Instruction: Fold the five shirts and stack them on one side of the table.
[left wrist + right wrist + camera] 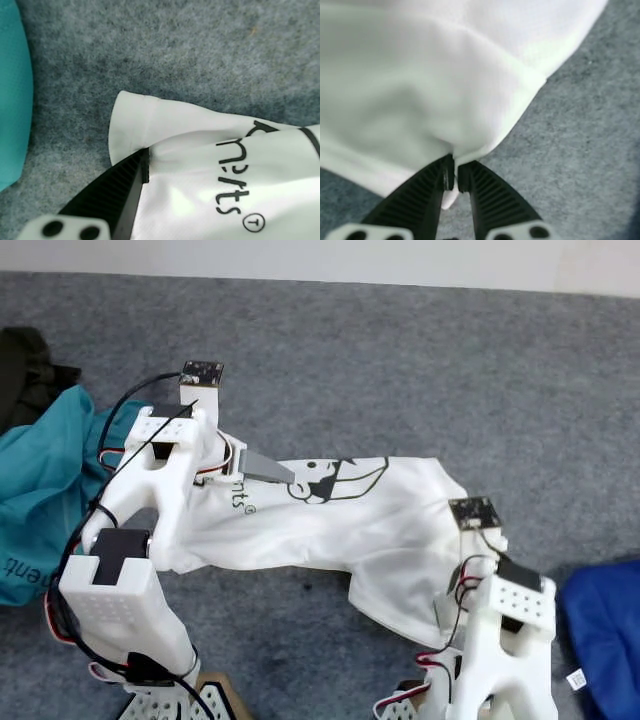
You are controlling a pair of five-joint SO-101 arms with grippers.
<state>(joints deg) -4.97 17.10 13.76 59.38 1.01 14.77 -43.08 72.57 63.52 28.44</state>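
A white shirt [350, 515] with black print lies stretched and rumpled across the grey carpet between the two arms. My left gripper [146, 165] is at the shirt's left end by the print, wide open at the cloth. One black finger [112, 192] shows; the other is swung open, out of the wrist view. My right gripper [455, 175] is at the shirt's lower right edge, its two black fingers pinched shut on a tuck of the white fabric. A teal shirt [40, 490] lies bunched at the left edge. A blue shirt [605, 625] lies at the right edge.
A dark garment [25, 365] sits at the far left behind the teal shirt. Bare grey carpet [420, 360] stretches along the back and to the right of the white shirt. The two arm bases stand at the front edge.
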